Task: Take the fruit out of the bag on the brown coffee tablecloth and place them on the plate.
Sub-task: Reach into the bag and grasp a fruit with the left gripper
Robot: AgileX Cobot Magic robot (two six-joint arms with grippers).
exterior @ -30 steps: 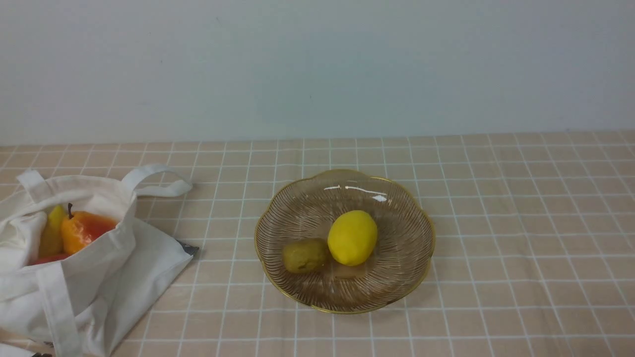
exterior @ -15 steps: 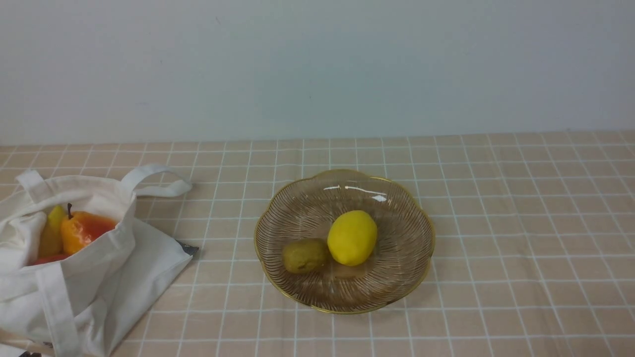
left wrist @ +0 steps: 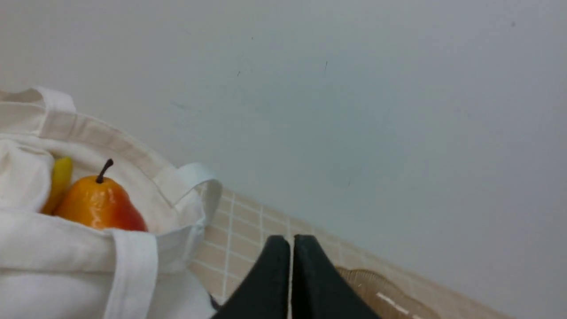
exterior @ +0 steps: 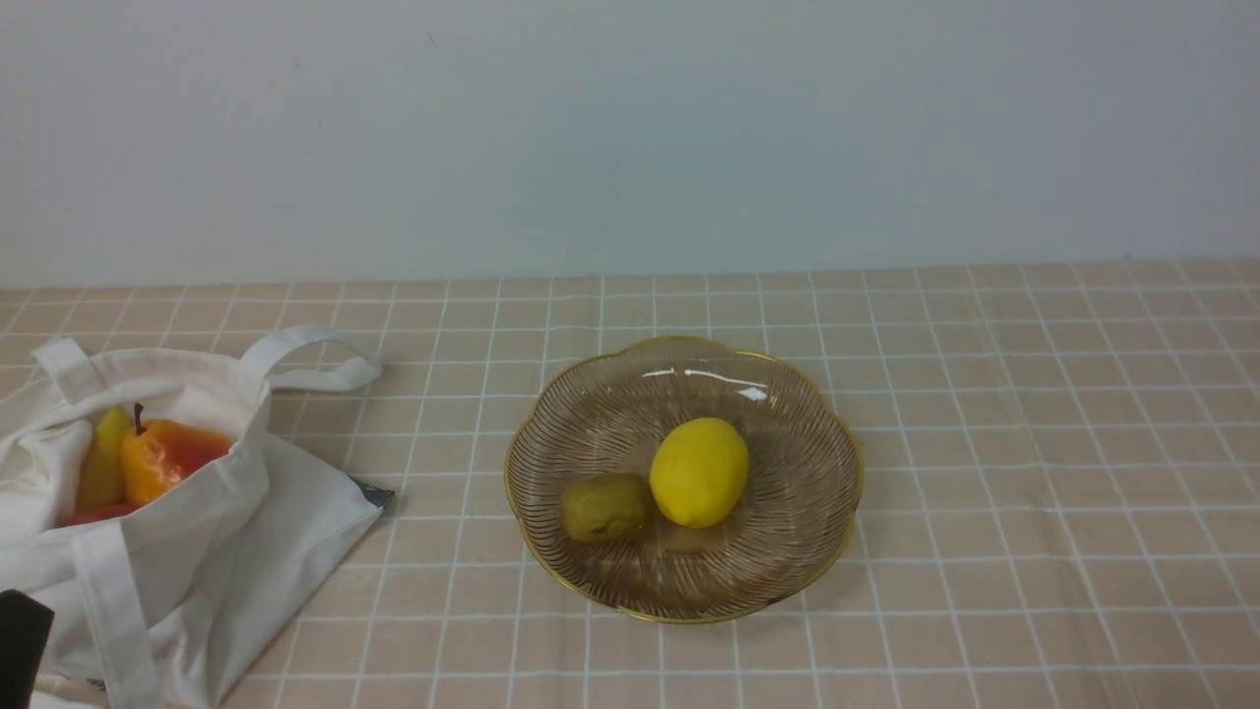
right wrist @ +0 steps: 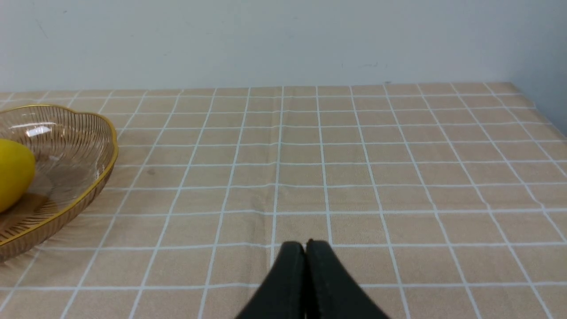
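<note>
- Now a black part of the left arm (exterior: 20, 645) shows in the front view's near-left corner, over the near edge of the bag (exterior: 246, 512). Half a second ago barely a dark speck showed there.
- Nothing else has shifted. The pear (exterior: 162, 458), the yellow pointed fruit (exterior: 103, 463) and a sliver of the red fruit (exterior: 94, 515) lie in the bag's open mouth, at about 9 o'clock from the plate (exterior: 610, 394).
- The plate already holds a lemon (exterior: 699, 471) and a brownish-green fruit (exterior: 603, 507), which touch.
- In the left wrist view the left jaws are pressed together and empty, pointing past the pear.
- Likewise the right jaws are pressed together, low over bare tablecloth (right wrist: 354, 177), between 4 and 5 o'clock from the plate.
- Judging from this, a reach for the next fruit is starting, and the left jaws must spread before entering the bag.
</note>
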